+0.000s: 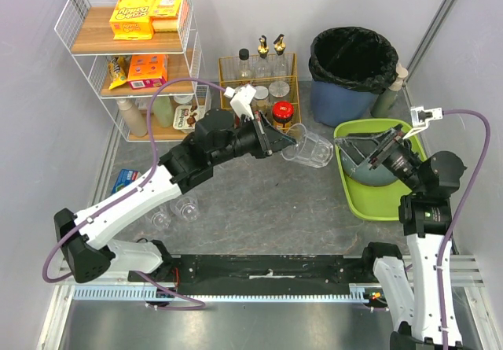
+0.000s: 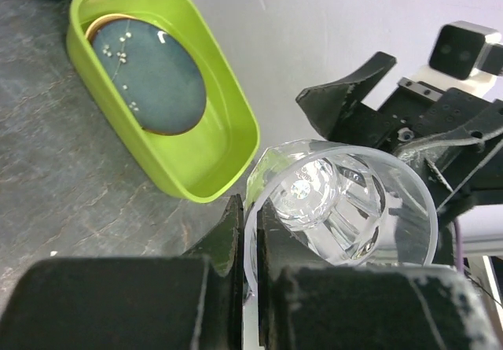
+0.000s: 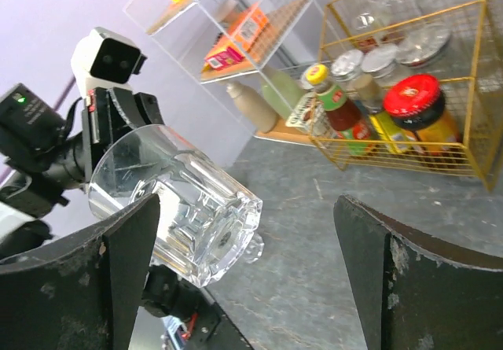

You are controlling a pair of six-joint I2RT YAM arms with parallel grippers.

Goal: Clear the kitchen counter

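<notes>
Overhead, left tool [image 1: 277, 139] pinches glass [image 1: 308, 147] rim; right tool [image 1: 371, 149] spread open, its fingers [image 3: 424, 287] cropped at wrist-view edge.

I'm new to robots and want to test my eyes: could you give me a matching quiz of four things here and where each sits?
Things:
1. clear glass tumbler
2. dark blue round plate
3. red-lidded jar
4. yellow cardboard box

Places:
A. top shelf of the white wire rack
B. lime-green tray
C. left gripper
D. gold wire basket

Pairs: 1-C, 2-B, 3-D, 4-A
</notes>
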